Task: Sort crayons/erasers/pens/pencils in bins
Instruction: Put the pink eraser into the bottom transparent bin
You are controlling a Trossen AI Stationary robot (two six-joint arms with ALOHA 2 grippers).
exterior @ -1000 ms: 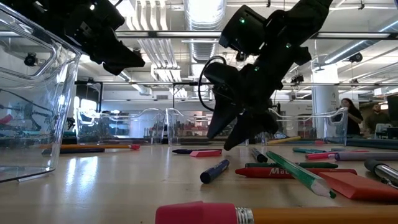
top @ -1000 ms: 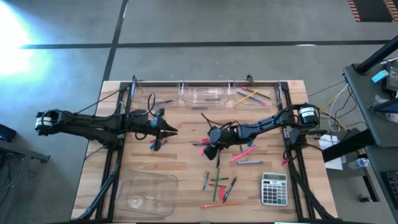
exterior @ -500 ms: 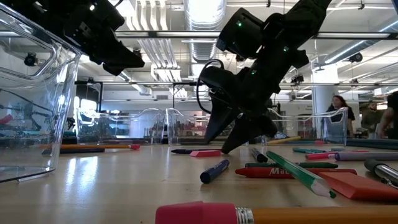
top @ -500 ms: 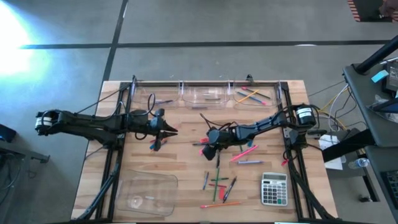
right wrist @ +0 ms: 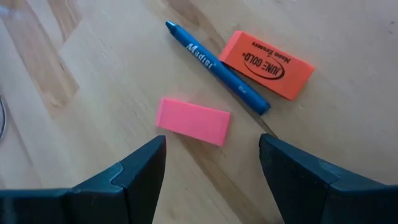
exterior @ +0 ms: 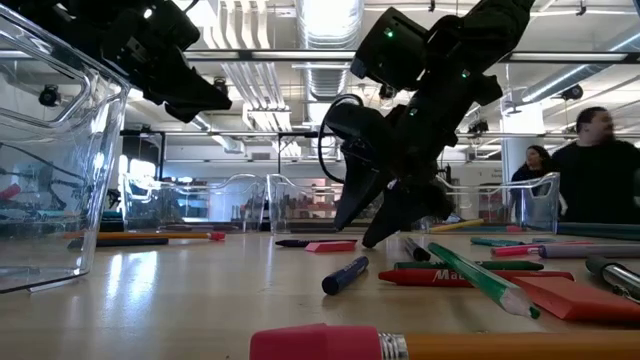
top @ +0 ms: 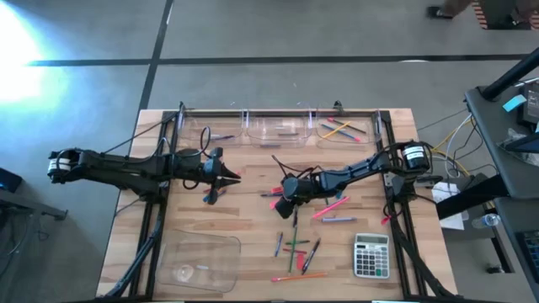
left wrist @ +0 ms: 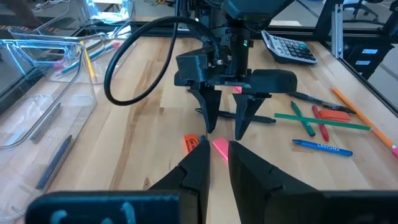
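Observation:
A pink eraser [right wrist: 193, 121] lies flat on the wooden table near its middle. Just beyond it lie a blue crayon [right wrist: 214, 65] and an orange eraser [right wrist: 266, 64]. My right gripper [right wrist: 211, 146] hangs open, slanting down, its fingertips just above the table and short of the pink eraser, touching nothing. My left gripper [top: 234, 177] waits shut and empty above the table's left half, pointing toward the right gripper [left wrist: 225, 127]. Three clear bins [top: 278, 129] stand along the far edge. Orange and blue pencils [top: 341, 130] lie in the rightmost one.
A large clear tray [top: 198, 261] sits at the near left corner. Several pens, pencils and crayons [top: 295, 248] lie scattered on the near right part, beside a grey calculator [top: 370, 255]. People stand in the room beyond the table [exterior: 590, 165].

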